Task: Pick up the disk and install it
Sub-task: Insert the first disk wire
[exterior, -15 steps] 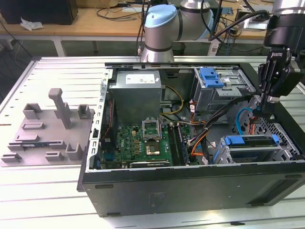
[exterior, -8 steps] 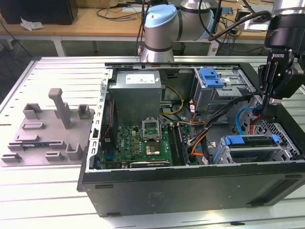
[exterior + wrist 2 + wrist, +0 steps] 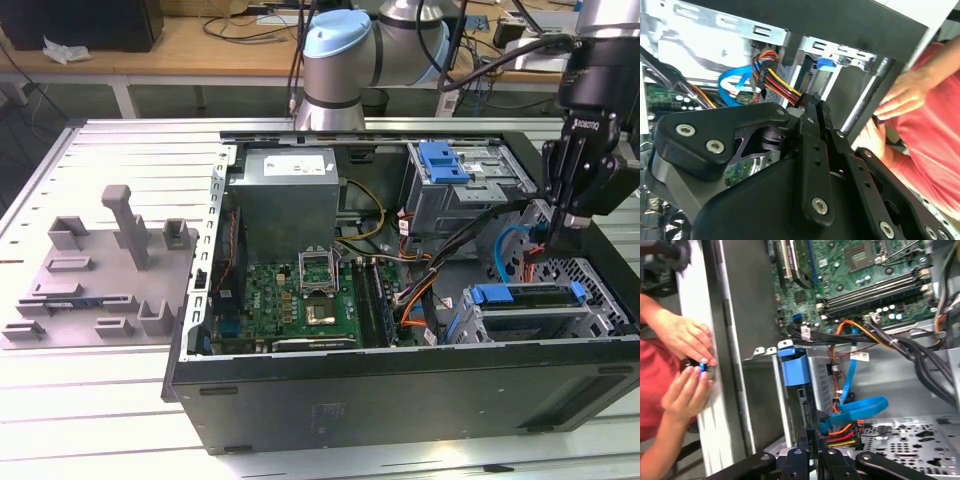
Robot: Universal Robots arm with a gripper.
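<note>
The gripper [image 3: 812,102], pressed together, hangs beside the coloured cables [image 3: 776,76], its body cut off in both wrist views.

I note: pale slatted metal worktable [image 3: 100,140] across the exterior view's middle and bottom; light wooden bench [image 3: 200,45] along the top edge, black cables [image 3: 235,25] lying on it.

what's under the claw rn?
Orange, red and yellow power wires and a blue cable over the perforated case floor. The claw itself covers whatever lies directly beneath.
</note>
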